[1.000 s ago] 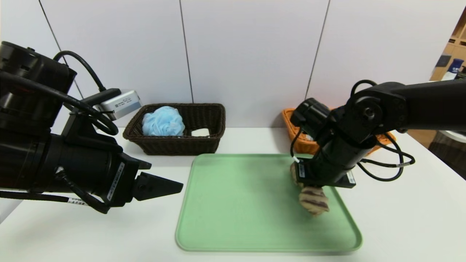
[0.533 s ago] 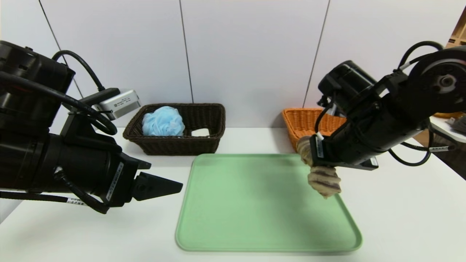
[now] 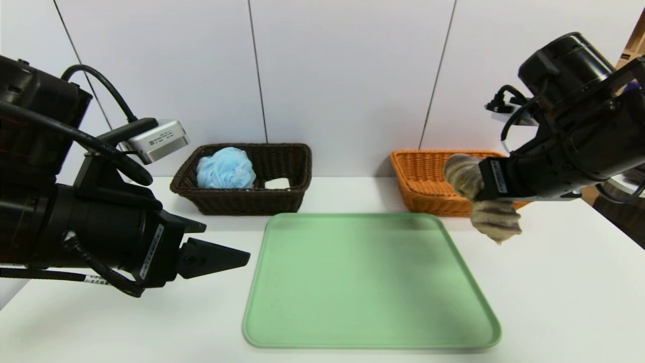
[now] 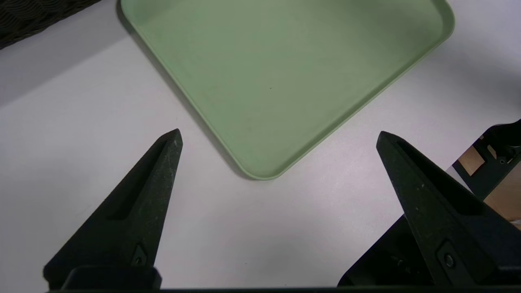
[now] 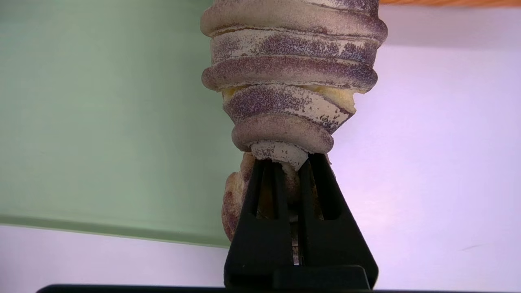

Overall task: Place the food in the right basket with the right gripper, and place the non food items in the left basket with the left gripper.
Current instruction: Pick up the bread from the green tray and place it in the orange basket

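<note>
The green tray fills the lower centre of the head view, bare. At upper left of centre the dark brown basket holds the blue bath pouf and the white soap bar. The orange basket sits at centre right. The left gripper, at lower left, hangs spread wide and empty. The right gripper is clamped on the twisted bread loaf, hanging at the orange basket's near edge. The loaf looks light and soft; pinched near its middle, it may sag or swing.
</note>
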